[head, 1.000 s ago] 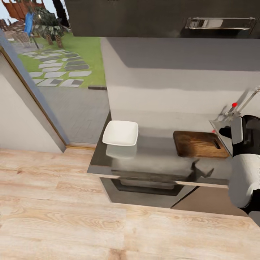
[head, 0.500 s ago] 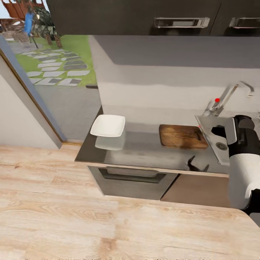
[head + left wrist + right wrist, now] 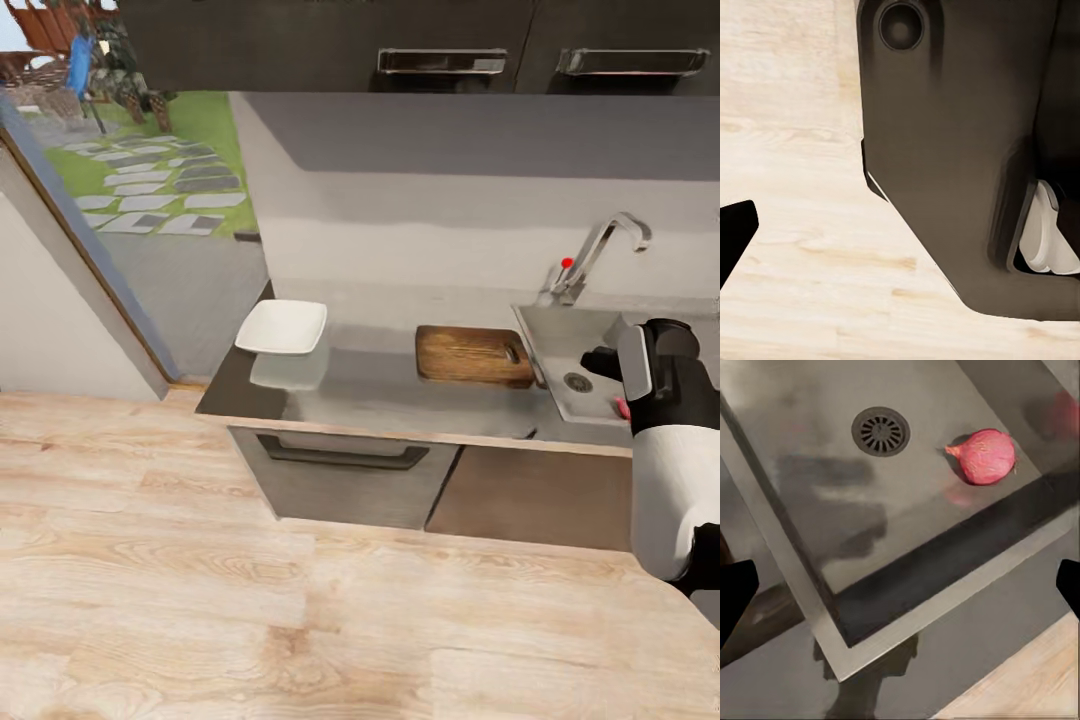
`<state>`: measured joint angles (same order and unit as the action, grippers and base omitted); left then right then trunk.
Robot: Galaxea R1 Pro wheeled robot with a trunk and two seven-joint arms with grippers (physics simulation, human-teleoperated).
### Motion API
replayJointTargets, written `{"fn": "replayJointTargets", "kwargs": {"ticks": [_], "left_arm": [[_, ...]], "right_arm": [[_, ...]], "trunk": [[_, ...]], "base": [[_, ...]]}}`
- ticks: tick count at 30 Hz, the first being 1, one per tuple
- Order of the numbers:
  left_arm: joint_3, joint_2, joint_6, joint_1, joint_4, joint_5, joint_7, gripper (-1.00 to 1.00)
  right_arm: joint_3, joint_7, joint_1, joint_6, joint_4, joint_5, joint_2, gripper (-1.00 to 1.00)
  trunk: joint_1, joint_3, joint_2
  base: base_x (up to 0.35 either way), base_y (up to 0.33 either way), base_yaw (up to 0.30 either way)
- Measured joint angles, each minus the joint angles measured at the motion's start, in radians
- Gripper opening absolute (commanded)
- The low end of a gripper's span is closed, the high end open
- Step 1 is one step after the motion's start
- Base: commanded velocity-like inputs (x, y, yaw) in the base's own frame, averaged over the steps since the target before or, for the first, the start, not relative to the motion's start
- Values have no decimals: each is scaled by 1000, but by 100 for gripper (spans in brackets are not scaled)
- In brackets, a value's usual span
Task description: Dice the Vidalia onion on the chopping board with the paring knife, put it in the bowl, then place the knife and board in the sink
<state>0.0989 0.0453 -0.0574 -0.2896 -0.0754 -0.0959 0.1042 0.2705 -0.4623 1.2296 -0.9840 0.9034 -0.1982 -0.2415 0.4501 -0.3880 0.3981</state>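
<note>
While the right arm (image 3: pixel 665 440) hangs over the sink (image 3: pixel 560 335) at the head view's right edge, its gripper (image 3: pixel 900 585) looks straight down into the basin. Only 2 dark fingertips (image 3: pixel 735 592) show at opposite edges of the right wrist view, so the fingers are spread wide w/ nothing between them.

Onion (image 3: pixel 982 456) lies on the sink floor, pinkish-red, pointed end toward the drain (image 3: pixel 880 431), near it but not touching. A faint pink reflection sits on the steel beside it. In the head view just a sliver of pink (image 3: pixel 621 407) peeks out next to the arm, so little can be told there.

Board (image 3: pixel 472 355) lies flat on the counter (image 3: pixel 380 395), its short end just beside the sink's rim; can't tell if they touch. Bowl (image 3: pixel 283 327) sits at the counter's far left corner, well apart from the board, upright and w/ nothing visible in it. Faucet (image 3: pixel 595 255) w/ red knob rises behind the sink against the wall.

Below the counter: 1 drawer w/ black handle (image 3: pixel 345 455), a brown cabinet door to its right. Above: 2 dark wall cabinets w/ metal handles (image 3: pixel 440 62). Wood floor (image 3: pixel 250 600) in front; open doorway at left w/ paving stones and grass outside.

Left wrist view: dark robot body (image 3: pixel 960 150) close up over the floor, 2 dark fingertips (image 3: pixel 733 232) at opposite edges. So the left gripper is spread.
</note>
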Motion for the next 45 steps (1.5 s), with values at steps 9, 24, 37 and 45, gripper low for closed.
{"fn": "replayJointTargets", "kwargs": {"ticks": [9, 24, 37, 45], "left_arm": [[0, 0, -1, 0, 1, 0, 0, 100], [0, 0, -1, 0, 2, 0, 0, 100], [0, -1, -13, 0, 5, 3, -2, 100], [0, 0, -64, 0, 5, 1, -3, 100]], "right_arm": [[0, 0, 0, 1, -17, 0, 2, 100], [0, 5, 0, 4, -107, 1, 1, 100], [-1, 68, 0, 202, -427, 27, -6, 100], [-7, 246, -11, 622, -818, 277, -8, 100]], "trunk": [[0, 0, 0], [0, 0, 0], [0, 0, 0], [-1, 0, 0]], "base": [[-332, -3, 0], [-333, -3, 0], [-203, -59, 0], [-8, -3, 0]]}}
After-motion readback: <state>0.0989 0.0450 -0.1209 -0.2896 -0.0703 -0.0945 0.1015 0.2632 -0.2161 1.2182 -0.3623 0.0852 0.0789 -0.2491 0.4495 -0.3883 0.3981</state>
